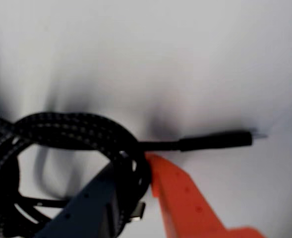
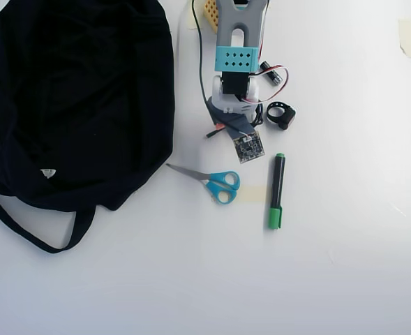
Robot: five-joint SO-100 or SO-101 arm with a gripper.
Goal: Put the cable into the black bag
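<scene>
In the wrist view the cable (image 1: 61, 126), a coil of black braided cord, fills the lower left. Its plug-tipped end (image 1: 215, 140) sticks out to the right. My gripper (image 1: 132, 162) is shut on the coil's right side, with the strands pinched between the grey-blue finger (image 1: 93, 198) and the orange finger (image 1: 180, 193). In the overhead view the arm hides most of the coil. Only the plug tip (image 2: 211, 132) shows, left of the gripper (image 2: 227, 129), and some of the loops, right of it. The black bag (image 2: 72, 98) lies flat at the upper left, well apart from the gripper, with its strap (image 2: 31, 237) trailing below.
Overhead, blue-handled scissors (image 2: 215, 183) lie just below the gripper and a green-capped marker (image 2: 276, 190) to their right. A small black ring strap (image 2: 280, 114) and a short black cylinder (image 2: 268, 68) sit right of the arm. The table (image 2: 331, 265) is white.
</scene>
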